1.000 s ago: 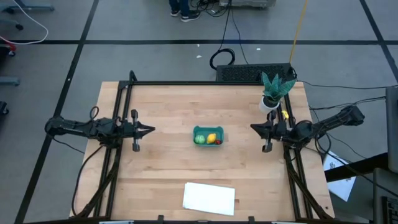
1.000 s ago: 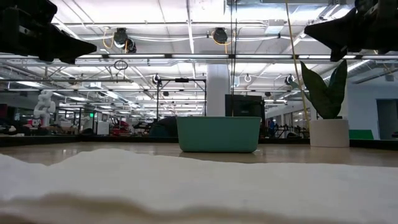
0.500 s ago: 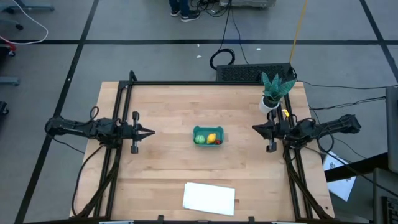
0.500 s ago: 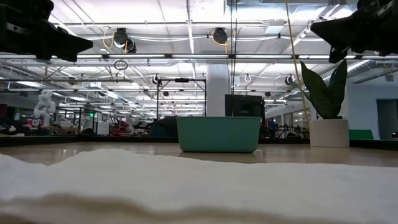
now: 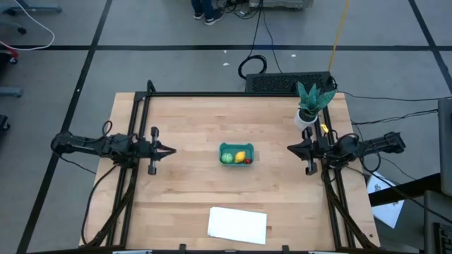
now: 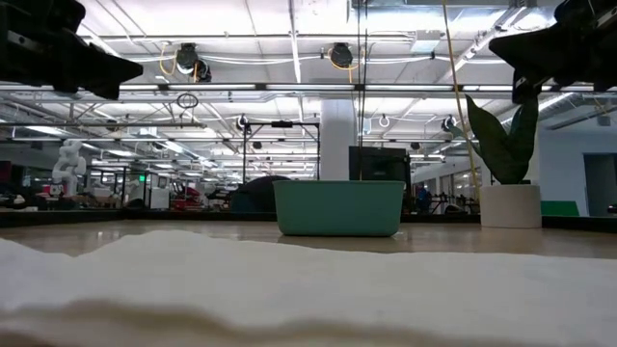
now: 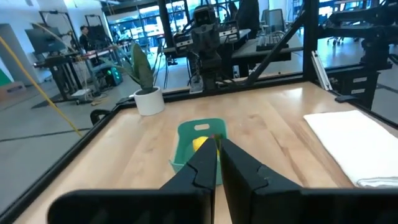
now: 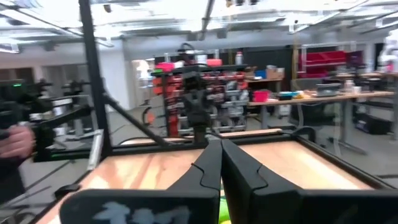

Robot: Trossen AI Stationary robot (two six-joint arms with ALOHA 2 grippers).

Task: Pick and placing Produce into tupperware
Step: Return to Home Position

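Note:
The teal tupperware (image 5: 236, 154) stands at the table's middle, its wall also plain in the low view (image 6: 338, 207). In it lie the produce: a light-green ball (image 5: 227, 158), a yellow lemon (image 5: 241, 156) and a small red piece (image 5: 248, 161). My left gripper (image 5: 171, 149) hovers shut at the table's left side, pointing level at the tub (image 7: 186, 149). My right gripper (image 5: 289, 147) hovers shut at the right side, facing the tub from the other way. Both hang well above the table (image 6: 130, 67) (image 6: 494, 43) with nothing between their fingers.
A flat white sheet (image 5: 238, 224) lies near the front edge. A potted plant (image 5: 309, 106) stands at the far right corner, close behind my right gripper. A black frame rail (image 5: 212, 94) runs along the far edge, with bare wood around the tub.
My right arm has folded in, drawing its gripper a little back toward the table's right edge, and the wrist has turned. The gripper stays shut. The tub and the produce have kept their place.

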